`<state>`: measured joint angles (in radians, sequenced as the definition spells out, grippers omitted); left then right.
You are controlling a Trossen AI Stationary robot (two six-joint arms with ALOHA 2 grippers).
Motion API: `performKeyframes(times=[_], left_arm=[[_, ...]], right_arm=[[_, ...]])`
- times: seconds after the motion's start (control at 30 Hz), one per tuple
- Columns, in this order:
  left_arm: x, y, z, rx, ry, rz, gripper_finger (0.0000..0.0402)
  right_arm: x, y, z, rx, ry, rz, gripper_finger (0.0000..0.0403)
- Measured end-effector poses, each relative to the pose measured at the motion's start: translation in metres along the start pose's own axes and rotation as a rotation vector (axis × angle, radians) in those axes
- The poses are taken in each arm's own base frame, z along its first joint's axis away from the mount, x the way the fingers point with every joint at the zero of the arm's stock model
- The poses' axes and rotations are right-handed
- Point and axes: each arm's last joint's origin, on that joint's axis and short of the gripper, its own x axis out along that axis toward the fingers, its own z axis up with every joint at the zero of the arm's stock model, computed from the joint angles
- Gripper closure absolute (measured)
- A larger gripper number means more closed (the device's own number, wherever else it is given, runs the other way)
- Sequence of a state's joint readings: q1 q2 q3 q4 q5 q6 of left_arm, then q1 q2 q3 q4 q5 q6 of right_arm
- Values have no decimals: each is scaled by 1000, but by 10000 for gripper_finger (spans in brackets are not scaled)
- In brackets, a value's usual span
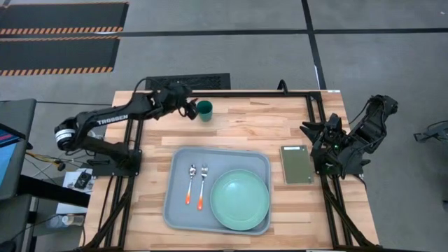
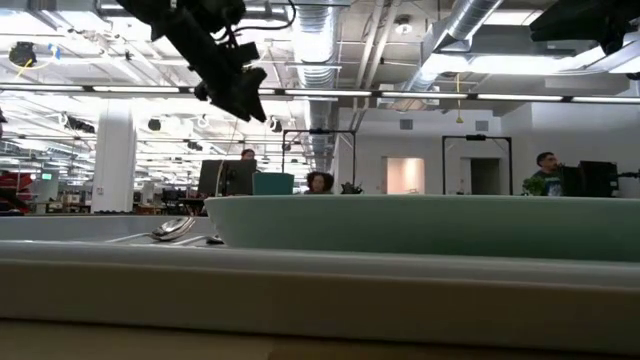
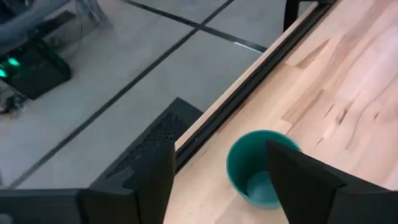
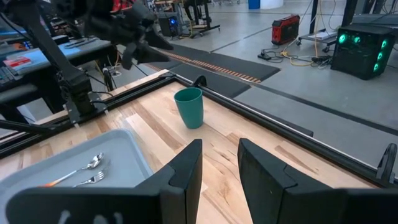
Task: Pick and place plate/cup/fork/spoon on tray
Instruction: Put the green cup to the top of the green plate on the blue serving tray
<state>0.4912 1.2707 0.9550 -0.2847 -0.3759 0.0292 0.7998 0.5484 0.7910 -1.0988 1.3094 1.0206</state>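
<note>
1. High view looks straight down on the whole table (image 1: 238,133).
2. Low view sits at tabletop level (hard against the tray (image 2: 320,265)).
3. Both wrist views share the cup (image 3: 258,168) near the far edge.

plate (image 1: 240,200), fork (image 1: 202,186), spoon (image 1: 191,183) on tray (image 1: 179,210)

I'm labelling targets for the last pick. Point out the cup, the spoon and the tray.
cup (image 1: 204,110), high view, its open top.
spoon (image 1: 190,185), high view, mid-handle.
tray (image 1: 178,210), high view, bare floor near its left rim.
</note>
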Motion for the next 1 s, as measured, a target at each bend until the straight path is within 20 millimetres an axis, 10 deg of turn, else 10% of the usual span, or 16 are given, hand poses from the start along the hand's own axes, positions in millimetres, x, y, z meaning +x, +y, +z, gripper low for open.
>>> performKeyframes(times=[0.63, 1.0], left_arm=[[90, 24, -23, -199, 209, -122, 143], [95, 20, -27, -166, 295, -167, 143]], right_arm=[[0, 0, 0, -9, 1, 0, 274], [0, -1, -1, -28, 6, -3, 274]])
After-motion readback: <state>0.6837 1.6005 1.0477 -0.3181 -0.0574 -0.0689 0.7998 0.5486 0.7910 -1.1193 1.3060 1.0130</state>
